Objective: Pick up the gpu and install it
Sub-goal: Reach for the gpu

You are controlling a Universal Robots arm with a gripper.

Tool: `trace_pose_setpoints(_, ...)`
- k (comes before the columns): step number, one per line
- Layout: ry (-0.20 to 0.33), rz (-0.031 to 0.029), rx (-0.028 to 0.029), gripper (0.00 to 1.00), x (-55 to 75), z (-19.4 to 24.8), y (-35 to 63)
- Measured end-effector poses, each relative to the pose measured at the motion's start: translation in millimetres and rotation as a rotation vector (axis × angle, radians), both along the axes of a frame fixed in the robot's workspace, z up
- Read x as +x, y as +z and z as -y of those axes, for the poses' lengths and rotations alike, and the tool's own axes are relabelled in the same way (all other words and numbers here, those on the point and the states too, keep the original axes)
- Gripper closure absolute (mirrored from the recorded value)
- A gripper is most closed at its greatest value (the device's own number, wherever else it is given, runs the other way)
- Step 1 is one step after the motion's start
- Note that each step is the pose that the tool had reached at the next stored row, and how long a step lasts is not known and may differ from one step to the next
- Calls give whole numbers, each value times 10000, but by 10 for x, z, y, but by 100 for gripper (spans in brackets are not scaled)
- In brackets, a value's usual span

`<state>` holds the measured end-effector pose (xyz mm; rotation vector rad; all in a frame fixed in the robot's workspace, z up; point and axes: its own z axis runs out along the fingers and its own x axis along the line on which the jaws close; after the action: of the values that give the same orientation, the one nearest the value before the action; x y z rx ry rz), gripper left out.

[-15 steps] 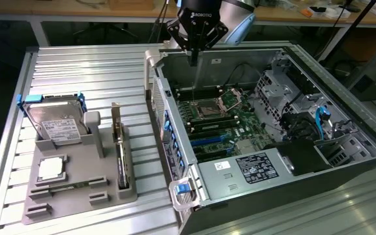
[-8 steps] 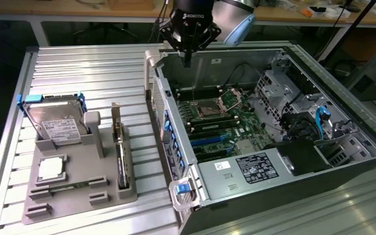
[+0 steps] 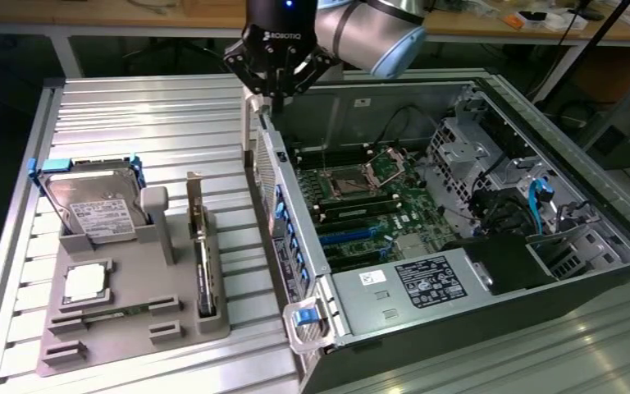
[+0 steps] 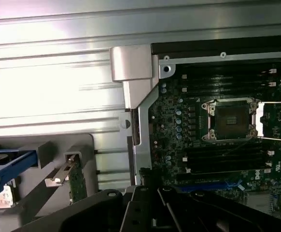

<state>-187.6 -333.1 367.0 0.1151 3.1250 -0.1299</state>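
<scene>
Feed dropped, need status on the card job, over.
Gripper empty, fingers shut, above case edge. Graphics card upright in gray holder, untouched. Nothing blocking it.

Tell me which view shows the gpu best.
The exterior view: the gpu stands on edge in the grey holder, full length visible. In the wrist view the gpu is cut to its bracket end and green board.

Ribbed bare-metal table (image 3: 129,115), matt grey plastic holder (image 3: 129,349), gpu (image 3: 206,275) with shiny metal bracket, matt black tool (image 3: 276,100)
</scene>
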Motion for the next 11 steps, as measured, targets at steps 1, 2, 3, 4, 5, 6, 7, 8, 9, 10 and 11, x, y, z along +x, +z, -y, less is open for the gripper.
trace_pose_setpoints(1,-1,-24,1,89,-65,21,-16)
trace_pose_setpoints(2,-1,-54,0,89,-118,40,-28)
trace_pose_setpoints(3,-1,-105,0,89,-180,64,-43)
trace_pose_setpoints(4,-1,-137,1,89,-219,79,-53)
trace_pose_setpoints(5,-1,-166,0,89,-253,92,-62)
trace_pose_setpoints(6,-1,-197,1,89,-299,106,-74)
trace_pose_setpoints(7,-1,-236,1,89,-332,119,-78)
trace_pose_setpoints(8,1,-276,-1,89,-364,139,-82)
trace_pose_setpoints(9,-1,-283,-1,89,-385,151,-86)
trace_pose_setpoints(10,1,-283,-1,89,-400,167,-90)
trace_pose_setpoints(11,-1,-282,6,89,-407,193,-95)
